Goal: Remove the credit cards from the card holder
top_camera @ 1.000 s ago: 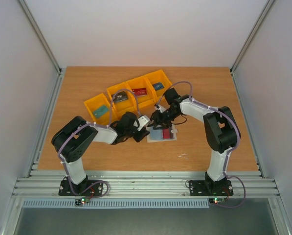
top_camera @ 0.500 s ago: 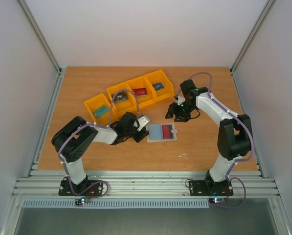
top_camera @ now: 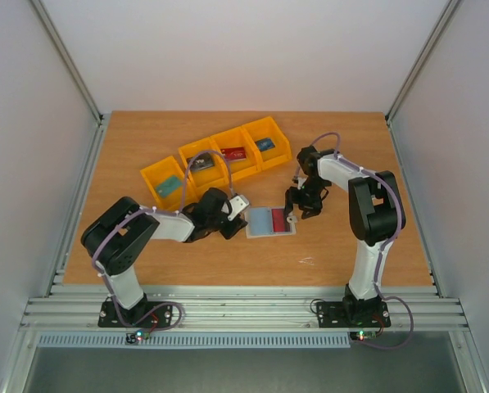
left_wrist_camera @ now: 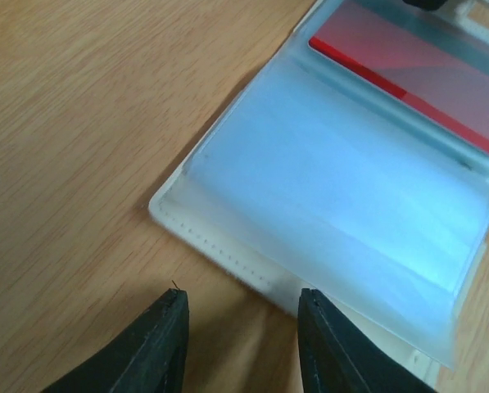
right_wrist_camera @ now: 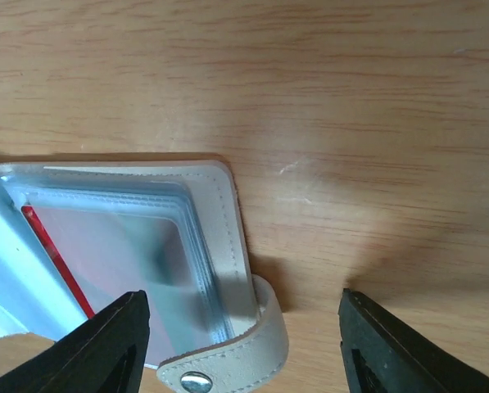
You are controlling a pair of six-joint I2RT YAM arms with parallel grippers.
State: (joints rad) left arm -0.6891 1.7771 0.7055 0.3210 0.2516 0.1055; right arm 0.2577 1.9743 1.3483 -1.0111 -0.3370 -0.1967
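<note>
The card holder [top_camera: 270,221] lies open on the table, pale blue-grey pockets up, with a red card [top_camera: 282,223] in its right pocket. My left gripper [top_camera: 240,216] is open at the holder's left edge; in the left wrist view its tips [left_wrist_camera: 242,327] straddle the cream edge of the holder [left_wrist_camera: 342,188], with the red card [left_wrist_camera: 408,74] beyond. My right gripper [top_camera: 298,210] is wide open over the holder's right edge. In the right wrist view [right_wrist_camera: 256,344] the snap tab [right_wrist_camera: 228,360] lies between the fingers. Teal [top_camera: 169,184], dark [top_camera: 203,163], red [top_camera: 233,152] and blue [top_camera: 265,144] cards lie in the bins.
Several yellow bins stand in a diagonal row behind the holder, from the left one [top_camera: 152,178] to the far right one [top_camera: 275,131]. Bare wood table [top_camera: 350,246] lies to the right and front. Metal frame posts stand at the table's sides.
My right arm swung away from the holder to the back right, then came back down to the holder's right edge. The left arm has barely moved.
</note>
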